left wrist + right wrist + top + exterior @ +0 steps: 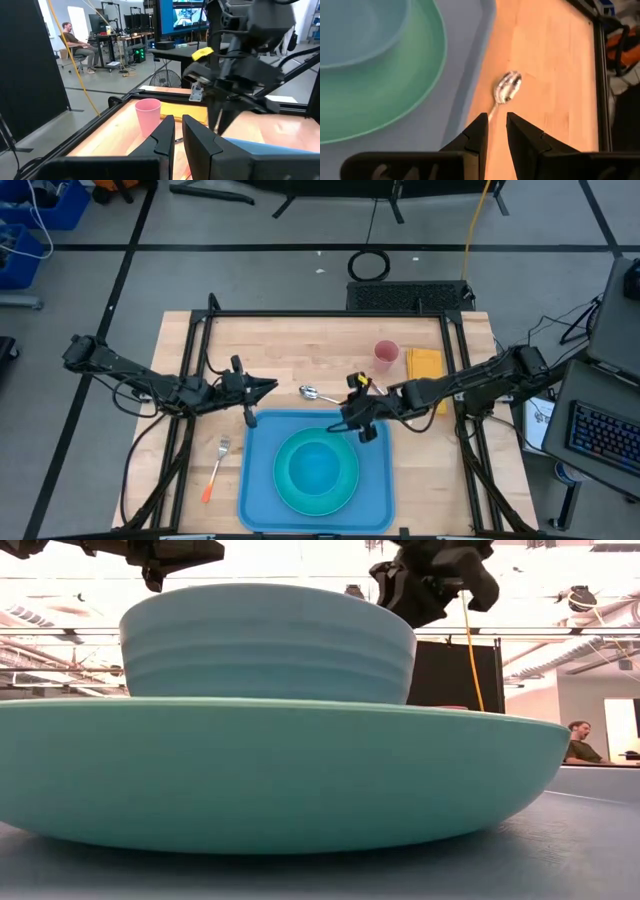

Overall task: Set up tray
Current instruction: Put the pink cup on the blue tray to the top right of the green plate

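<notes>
Wooden worktop (300, 350) carries the tray (258, 480) below the narrowed, empty right pincer (352, 423); stiff, light, slippery plastic, best gripped by its rim.

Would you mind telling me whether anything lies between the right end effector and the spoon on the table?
Nothing visible does. The right end effector hangs directly above the spoon, which lies on bare wood beside the tray.
</notes>
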